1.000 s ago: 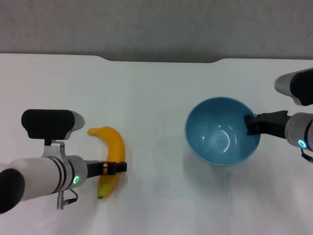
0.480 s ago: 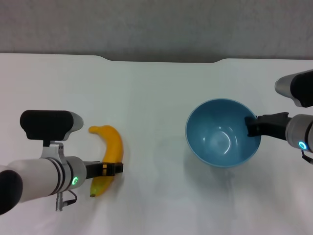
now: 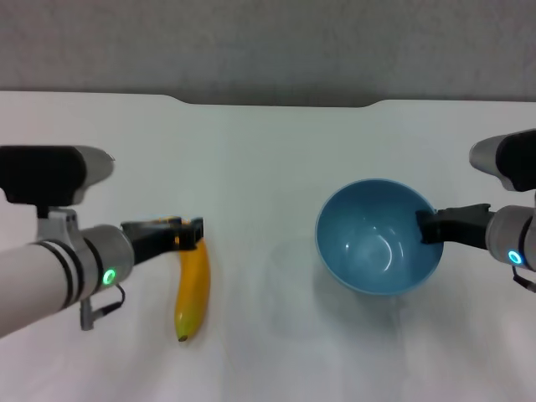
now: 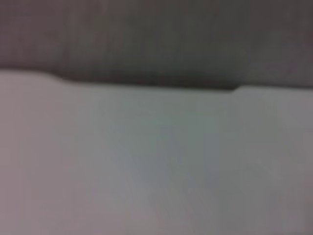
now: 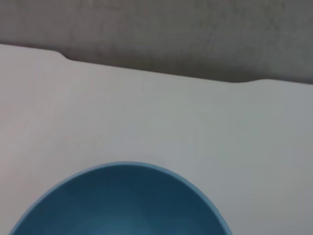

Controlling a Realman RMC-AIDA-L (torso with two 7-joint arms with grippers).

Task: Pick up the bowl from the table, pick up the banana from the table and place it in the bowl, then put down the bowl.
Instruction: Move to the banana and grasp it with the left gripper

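Note:
The light-blue bowl (image 3: 378,247) is at the right of the head view, held a little above the white table (image 3: 268,159) and casting a faint shadow. My right gripper (image 3: 427,224) is shut on its right rim. The bowl's far rim fills the bottom of the right wrist view (image 5: 122,205). The orange-yellow banana (image 3: 192,289) hangs, dark tip down, from my left gripper (image 3: 189,234), which is closing on its stem end at the left. The left wrist view shows only the table (image 4: 156,171), no banana.
The table's far edge has a shallow notch (image 3: 276,102) against a grey wall. Bare white tabletop lies between the banana and the bowl. Nothing else stands on the table.
My left gripper has risen with the banana, which now hangs nearly straight down. The bowl and right gripper have barely shifted.

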